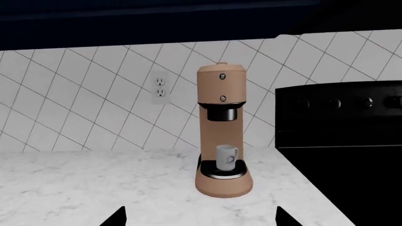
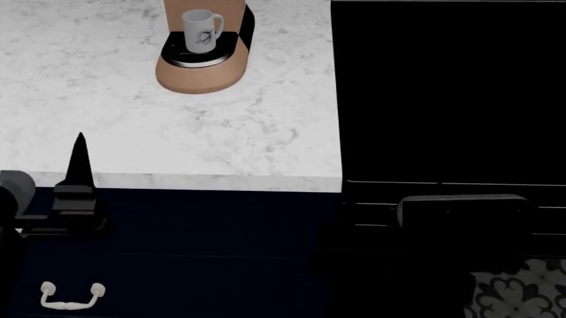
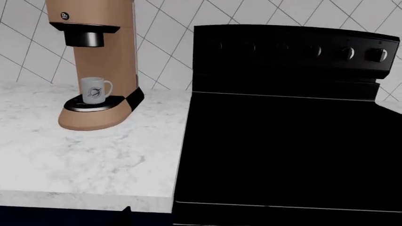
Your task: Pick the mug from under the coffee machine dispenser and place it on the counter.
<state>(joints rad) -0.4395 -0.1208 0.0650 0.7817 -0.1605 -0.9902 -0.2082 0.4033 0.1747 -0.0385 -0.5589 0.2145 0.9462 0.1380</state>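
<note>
The white-grey mug point(image 1: 227, 157) with a dark swirl emblem stands upright on the black drip tray under the spout of the tan coffee machine dispenser point(image 1: 221, 89). It also shows in the head view point(image 2: 201, 30) and in the right wrist view point(image 3: 95, 90). The white marble counter point(image 2: 132, 132) carries the machine. My left gripper point(image 1: 201, 220) is open and empty, at the counter's front edge, well short of the machine; in the head view it point(image 2: 79, 154) shows edge-on. My right gripper point(image 3: 201, 221) is empty, low before the counter edge; only one fingertip point(image 3: 127, 215) shows, far off centre.
A black stove point(image 3: 283, 141) with a knob panel stands directly right of the counter. A tiled wall with an outlet point(image 1: 161, 87) is behind the machine, and dark cabinets hang above. A navy cabinet front with a pale handle point(image 2: 73, 295) lies below the counter.
</note>
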